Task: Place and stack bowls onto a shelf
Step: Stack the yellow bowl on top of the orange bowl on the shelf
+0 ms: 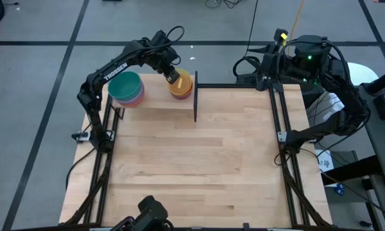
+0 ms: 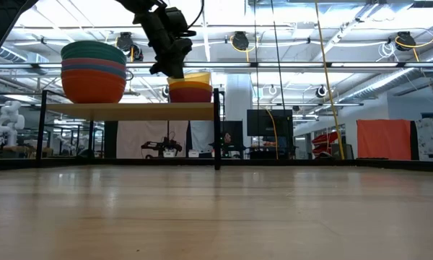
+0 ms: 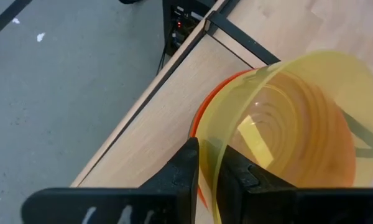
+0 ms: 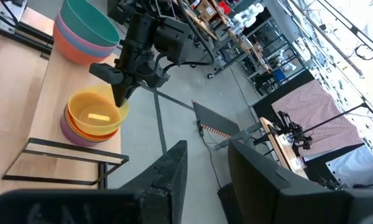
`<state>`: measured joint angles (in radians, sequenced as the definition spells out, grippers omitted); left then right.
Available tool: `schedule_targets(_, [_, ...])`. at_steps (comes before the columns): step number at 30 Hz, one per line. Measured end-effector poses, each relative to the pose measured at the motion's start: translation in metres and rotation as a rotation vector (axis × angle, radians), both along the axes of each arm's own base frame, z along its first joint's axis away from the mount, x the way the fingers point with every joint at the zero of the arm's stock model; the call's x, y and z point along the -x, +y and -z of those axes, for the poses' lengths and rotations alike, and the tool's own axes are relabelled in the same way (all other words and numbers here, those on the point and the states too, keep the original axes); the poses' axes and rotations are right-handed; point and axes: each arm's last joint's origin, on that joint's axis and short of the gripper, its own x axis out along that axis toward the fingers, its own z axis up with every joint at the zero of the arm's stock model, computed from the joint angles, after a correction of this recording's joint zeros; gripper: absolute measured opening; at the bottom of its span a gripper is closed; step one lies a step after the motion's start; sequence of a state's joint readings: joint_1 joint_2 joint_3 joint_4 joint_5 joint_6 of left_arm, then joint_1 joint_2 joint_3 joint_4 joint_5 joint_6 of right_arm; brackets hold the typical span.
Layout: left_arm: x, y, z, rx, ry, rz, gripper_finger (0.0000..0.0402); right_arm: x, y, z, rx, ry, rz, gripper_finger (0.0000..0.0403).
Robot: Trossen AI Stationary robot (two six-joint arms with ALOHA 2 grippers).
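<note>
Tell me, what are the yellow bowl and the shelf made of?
The yellow bowl looks like thin, glossy plastic: light shines through it and the orange one underneath shows. The shelf looks like pale, smooth wood with faint grain, edged by a thin black frame, probably metal.

The left gripper [image 3: 210, 168] straddled the near rim of the yellow bowl [image 3: 298, 118], one dark finger outside the wall and one inside, close against the thin plastic. That bowl sat nested in an orange bowl [image 3: 205, 115], whose edge showed beneath it. Both rested on the pale wood shelf [image 3: 155, 130], with grey floor [image 3: 62, 81] beyond its edge.
</note>
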<state>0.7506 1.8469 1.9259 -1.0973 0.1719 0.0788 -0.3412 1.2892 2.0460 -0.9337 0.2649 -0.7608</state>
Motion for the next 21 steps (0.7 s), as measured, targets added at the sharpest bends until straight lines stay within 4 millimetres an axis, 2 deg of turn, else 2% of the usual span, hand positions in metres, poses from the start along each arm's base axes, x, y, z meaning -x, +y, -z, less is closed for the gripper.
schedule_targets(8, [0.0004,-0.0002,-0.0024,0.045,-0.025,-0.081,0.0044,0.0,0.0,0.0001,-0.013,-0.008,0.004,0.0111])
schedule_targets(16, [0.0017,-0.0012,-0.0035,0.023,-0.002,-0.03,0.0043,0.0,0.0,0.0001,-0.013,-0.008,0.004,0.0111])
schedule_targets(21, [0.0012,-0.0015,-0.0038,0.02,-0.003,-0.026,0.0021,0.0,0.0,0.0001,-0.013,-0.008,0.004,0.0111])
